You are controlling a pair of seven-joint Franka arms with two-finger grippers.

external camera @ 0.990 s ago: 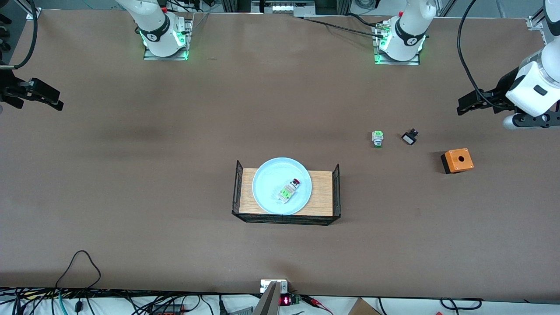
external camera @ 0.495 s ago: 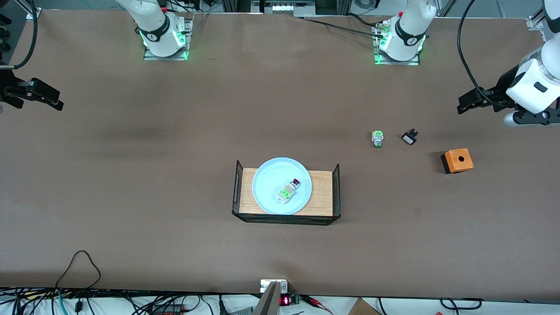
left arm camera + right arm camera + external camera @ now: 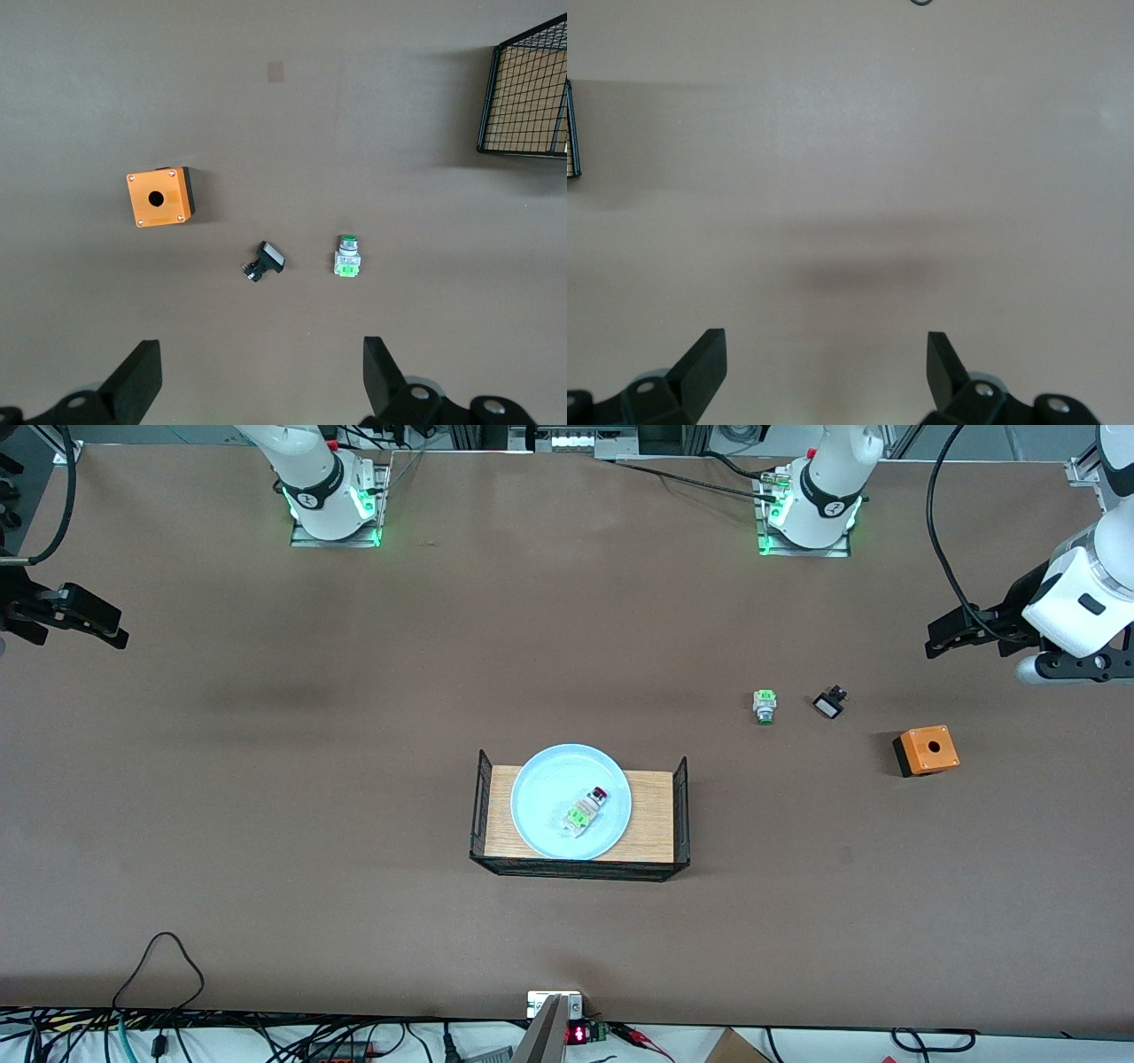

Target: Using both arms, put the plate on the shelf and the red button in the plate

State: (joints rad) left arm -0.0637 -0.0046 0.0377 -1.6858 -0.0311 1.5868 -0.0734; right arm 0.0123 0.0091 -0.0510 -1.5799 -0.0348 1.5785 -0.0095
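Observation:
The pale blue plate rests on a wooden rack with black wire ends in the middle of the table. The red button lies in the plate, its red cap pointing toward the robots' bases. My left gripper hangs open over the left arm's end of the table, and the left wrist view shows the left gripper with nothing between its fingers. My right gripper hangs open over the right arm's end, and in the right wrist view the right gripper has only bare table below it.
Toward the left arm's end lie a green-capped button unit, a small black part and an orange box with a hole. A corner of the rack's wire end shows in the left wrist view.
The left arm's wrist has stayed still over its end of the table. The right arm, the plate and the button have not moved.

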